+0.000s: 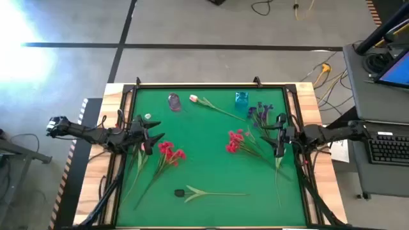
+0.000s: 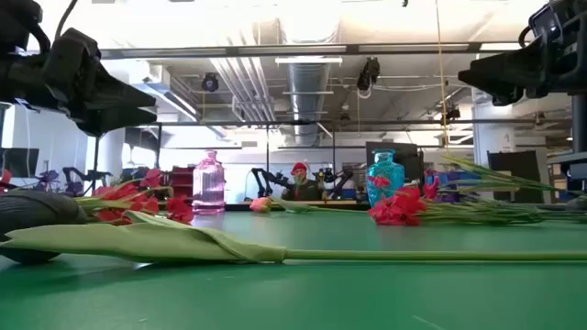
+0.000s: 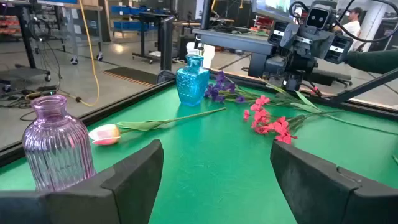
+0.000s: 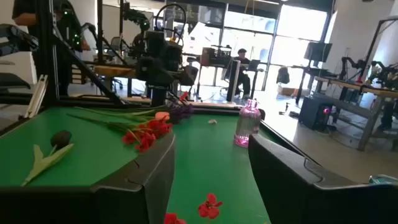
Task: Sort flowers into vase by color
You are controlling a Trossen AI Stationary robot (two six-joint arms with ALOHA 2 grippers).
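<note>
The green tabletop (image 1: 211, 172) is flanked by both arms. The left hand (image 1: 153, 134) is held spread and empty above the red spray (image 1: 170, 152) near the left edge; the right hand (image 1: 279, 135) is likewise spread, above stems by the right edge. At the far edge stand a pink vase (image 1: 174, 101) and blue vase (image 1: 241, 98). No flower appears sorted yet; a first grasp of a stem is judged next.

dark tulip (image 2: 27, 215): head blurred, cut by frame edge | blue vase (image 4: 384, 180): mostly cropped
</note>
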